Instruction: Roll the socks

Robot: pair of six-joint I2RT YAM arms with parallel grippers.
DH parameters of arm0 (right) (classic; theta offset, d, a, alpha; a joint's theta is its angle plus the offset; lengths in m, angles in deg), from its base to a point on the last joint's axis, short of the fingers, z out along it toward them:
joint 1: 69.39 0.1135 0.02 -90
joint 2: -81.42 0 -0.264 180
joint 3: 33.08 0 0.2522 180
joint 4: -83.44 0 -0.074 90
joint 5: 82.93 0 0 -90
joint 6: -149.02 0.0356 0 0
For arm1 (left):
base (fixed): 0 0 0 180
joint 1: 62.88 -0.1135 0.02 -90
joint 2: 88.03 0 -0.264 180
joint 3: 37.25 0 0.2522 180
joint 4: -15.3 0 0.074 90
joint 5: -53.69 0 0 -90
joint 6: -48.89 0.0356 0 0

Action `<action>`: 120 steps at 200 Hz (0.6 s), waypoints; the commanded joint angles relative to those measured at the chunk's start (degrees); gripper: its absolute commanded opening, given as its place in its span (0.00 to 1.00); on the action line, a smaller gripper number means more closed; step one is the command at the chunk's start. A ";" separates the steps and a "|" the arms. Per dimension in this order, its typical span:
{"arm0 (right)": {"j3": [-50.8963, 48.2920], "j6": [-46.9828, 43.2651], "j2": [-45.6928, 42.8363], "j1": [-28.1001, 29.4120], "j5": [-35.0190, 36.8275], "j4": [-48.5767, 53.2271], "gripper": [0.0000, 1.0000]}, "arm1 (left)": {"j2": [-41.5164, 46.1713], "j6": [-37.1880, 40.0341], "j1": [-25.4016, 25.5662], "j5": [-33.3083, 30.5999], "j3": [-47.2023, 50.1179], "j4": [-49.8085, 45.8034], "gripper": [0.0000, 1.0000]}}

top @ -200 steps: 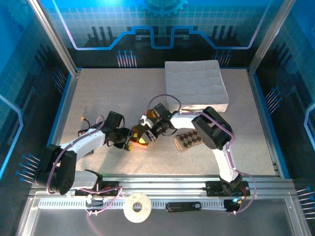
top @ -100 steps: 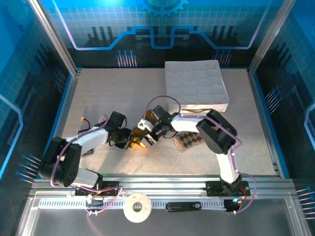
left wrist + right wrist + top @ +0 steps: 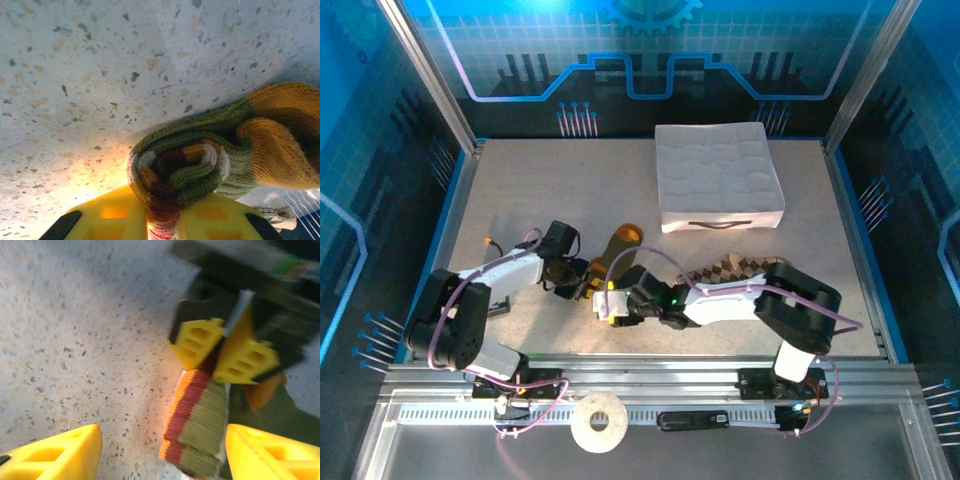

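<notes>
**Two socks on the table: one partly rolled, one lying flat**
We see the olive-green sock coiled at its striped end into a loose roll of green, orange, dark-red and cream bands. That end is pinched in the left gripper, whose yellow fingers close on it. Its orange toe points toward the far side. To its right we see the brown-and-beige argyle sock lying flat, partly covered.
</notes>
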 commanded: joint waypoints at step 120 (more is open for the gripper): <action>12.12 11.01 12.24 -5.56 -9.57 19.09 0.00 | 9.20 3.35 -5.39 -3.08 -4.37 -12.89 0.59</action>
